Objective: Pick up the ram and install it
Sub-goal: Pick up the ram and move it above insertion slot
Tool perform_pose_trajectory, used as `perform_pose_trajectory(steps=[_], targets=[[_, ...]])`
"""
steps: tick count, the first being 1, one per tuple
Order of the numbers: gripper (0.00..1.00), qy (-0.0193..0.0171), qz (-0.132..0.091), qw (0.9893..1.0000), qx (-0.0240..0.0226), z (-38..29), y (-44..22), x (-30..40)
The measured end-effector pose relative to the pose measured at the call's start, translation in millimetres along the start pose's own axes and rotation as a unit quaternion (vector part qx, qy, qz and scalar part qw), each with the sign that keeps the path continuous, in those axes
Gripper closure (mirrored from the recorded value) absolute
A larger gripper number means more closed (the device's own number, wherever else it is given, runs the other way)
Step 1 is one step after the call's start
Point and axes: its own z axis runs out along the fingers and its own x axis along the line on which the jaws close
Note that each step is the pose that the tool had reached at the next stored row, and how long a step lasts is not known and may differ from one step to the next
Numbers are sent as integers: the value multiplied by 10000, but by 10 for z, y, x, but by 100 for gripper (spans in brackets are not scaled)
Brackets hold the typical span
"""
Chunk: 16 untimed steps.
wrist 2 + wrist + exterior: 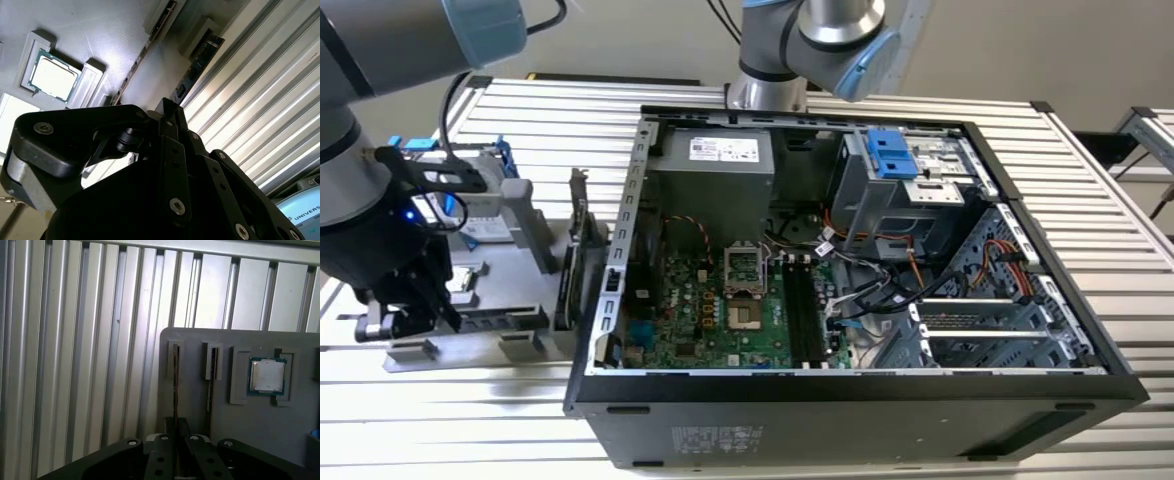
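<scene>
Arm is down over the gray tray, which sits on the tabletop at the exterior view's left edge, just beside the open PC case. Gripper is low over the tray, holding the ram.

Ram is held on edge by the gripper, above its slot along the tray edge that borders the bare slats. In the first wrist view its thin edge runs straight down into the gripper's nose. The gripper is clamped on it.

Second stick stands on edge in the next slot, parallel and apart from the first. Processor chip lies flat in its pocket further along the tray. Motherboard lies flat in the case, well apart from the gripper.
</scene>
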Motion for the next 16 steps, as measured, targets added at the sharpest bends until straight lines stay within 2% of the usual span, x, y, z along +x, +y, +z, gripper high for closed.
perform_pose_trajectory(steps=[16], targets=[[100,0,0,10000,0,-46,7,0]])
